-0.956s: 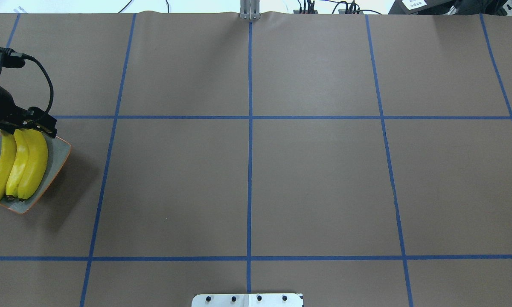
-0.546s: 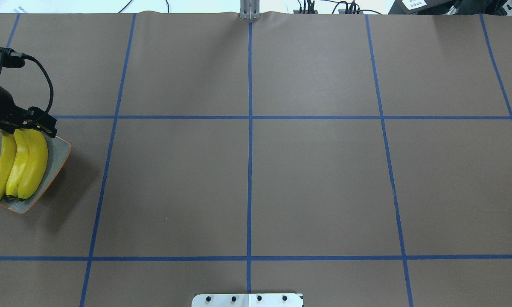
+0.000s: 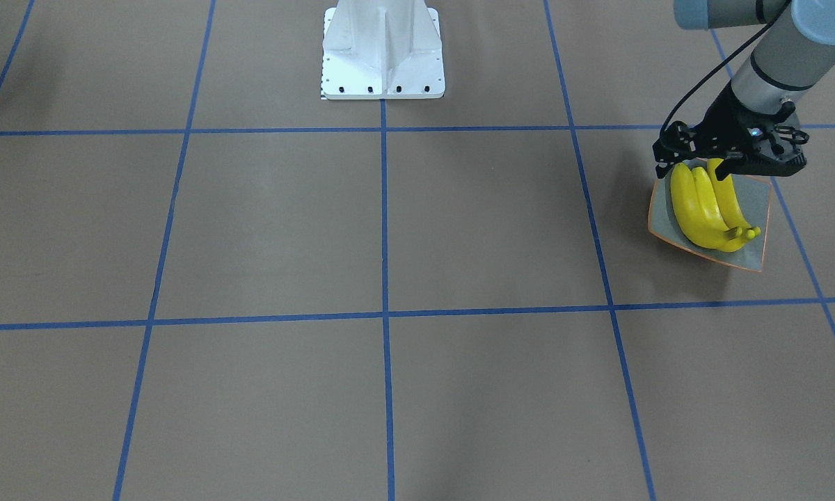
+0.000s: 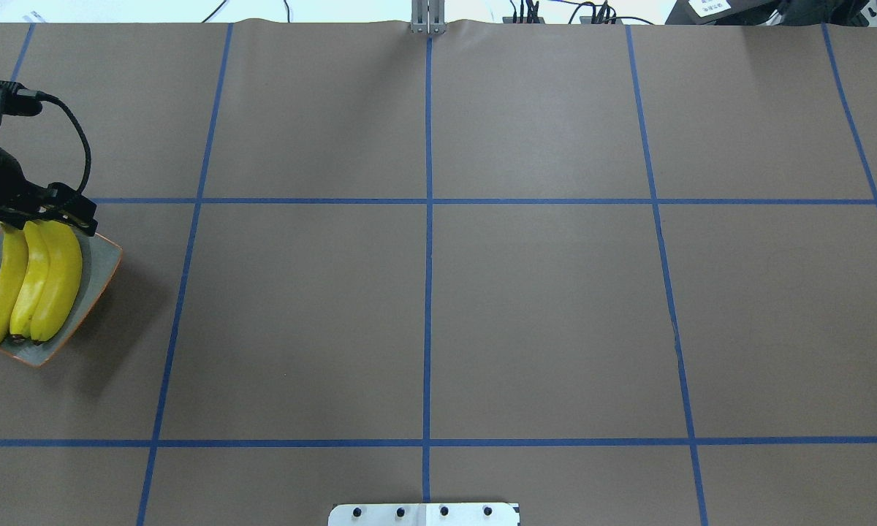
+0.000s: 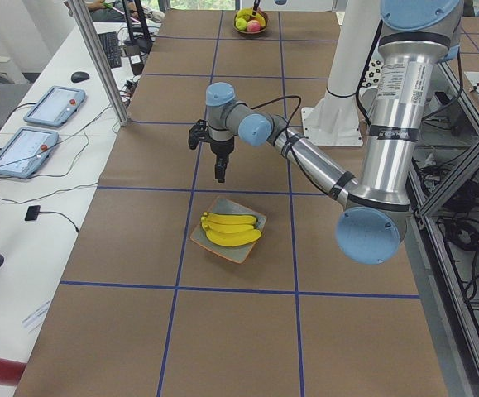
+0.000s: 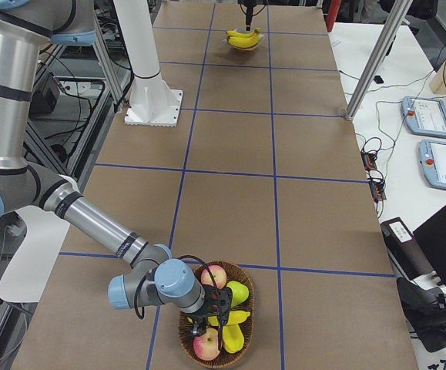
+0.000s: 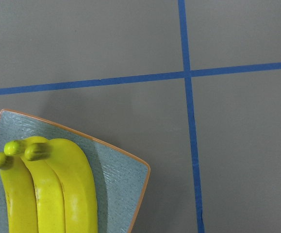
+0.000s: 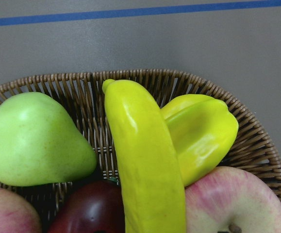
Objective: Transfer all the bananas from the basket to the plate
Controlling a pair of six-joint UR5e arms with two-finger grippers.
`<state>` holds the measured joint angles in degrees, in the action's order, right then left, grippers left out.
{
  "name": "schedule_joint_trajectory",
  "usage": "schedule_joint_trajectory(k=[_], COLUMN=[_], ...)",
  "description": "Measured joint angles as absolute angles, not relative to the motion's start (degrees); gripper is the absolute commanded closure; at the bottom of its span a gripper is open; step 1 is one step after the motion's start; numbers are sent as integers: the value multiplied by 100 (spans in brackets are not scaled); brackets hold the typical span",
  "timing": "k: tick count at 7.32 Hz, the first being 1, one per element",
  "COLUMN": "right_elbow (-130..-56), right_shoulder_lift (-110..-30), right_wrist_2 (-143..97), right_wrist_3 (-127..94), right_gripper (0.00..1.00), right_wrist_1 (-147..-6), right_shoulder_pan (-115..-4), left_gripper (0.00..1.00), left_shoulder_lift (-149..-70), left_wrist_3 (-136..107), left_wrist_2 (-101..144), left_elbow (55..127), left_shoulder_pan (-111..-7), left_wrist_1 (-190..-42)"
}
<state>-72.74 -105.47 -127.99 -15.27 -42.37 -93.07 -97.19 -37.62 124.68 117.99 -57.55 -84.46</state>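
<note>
Paper of a flat brown, crossed by a grid of blue tape lines, covers the table [image 4: 541,307], and a wide stretch of it lies between the two work spots at opposite ends. At the end on the robot's left, the small square grey plate with a thin orange rim [image 4: 101,261] sits well in from the table's edges, one corner cut off by the overhead view's border. Three bright yellow, curved, plastic-looking bananas [image 4: 33,281] lie side by side on the plate, touching one another, with a bare grey strip along the inner side. The black left end effector [image 5: 220,175] hangs above the plate, apart from the fruit and holding nothing; its fingers are spread wide. Near the table's other end stands the round brown wicker basket [image 8: 57,82]. A fourth yellow banana [image 8: 145,165] lies in it, touching a yellow-green ribbed fruit [image 8: 203,131], with a green pear [image 8: 33,141] on its other side and a red apple [image 8: 237,204] at its lower end. The right end effector [image 6: 209,308] hovers low over the basket, and how far its fingers are spread, or whether they are moving, cannot be told.
</note>
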Motion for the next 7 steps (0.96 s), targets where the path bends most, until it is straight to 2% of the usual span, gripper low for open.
schedule_joint_trajectory(k=[7], right_elbow=[-7902], right_shoulder_lift=[-10547], right_wrist_2=[-13267], right_wrist_3=[-1140], right_gripper=[100], right_wrist_1=[-4279], right_shoulder_pan=[-9832], left_gripper=[0], left_shoulder_lift=[-9720], left_wrist_3=[-3767], left_wrist_2=[12477], left_elbow=[11803], left_shoulder_pan=[-5757], left_wrist_1=[-8446])
